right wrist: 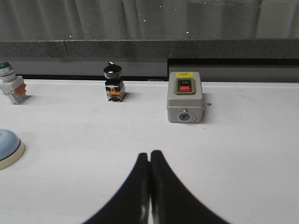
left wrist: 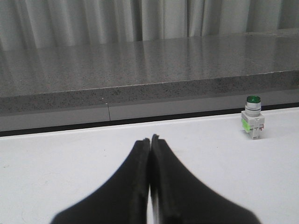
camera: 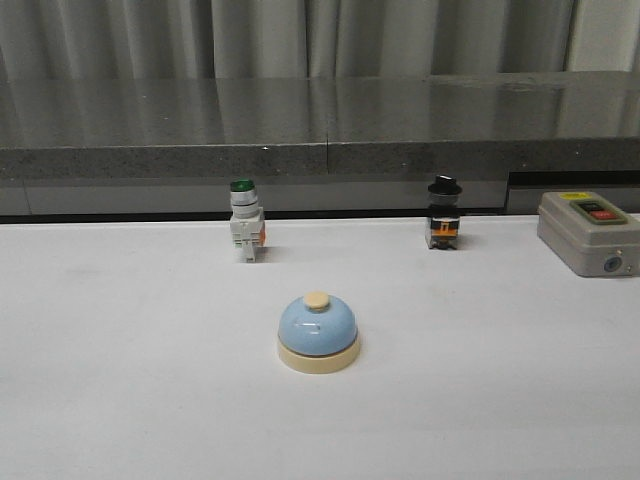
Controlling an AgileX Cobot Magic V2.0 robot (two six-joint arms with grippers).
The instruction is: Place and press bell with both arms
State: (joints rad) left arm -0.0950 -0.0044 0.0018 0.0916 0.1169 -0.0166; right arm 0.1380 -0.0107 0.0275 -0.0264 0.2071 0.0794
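Desk bell (camera: 318, 333) upright mid-table, untouched; left gripper (left wrist: 150, 140) and right gripper (right wrist: 149, 154) both clenched, holding nothing.

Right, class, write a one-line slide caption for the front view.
Blue bell alone on the white table, with three switches behind: green-capped, black-knobbed and a grey box.

Right gripper (right wrist: 149, 156) pinched closed over the table (right wrist: 243, 154); bell (right wrist: 8, 147) at the edge; grey box (right wrist: 185, 96) beyond.
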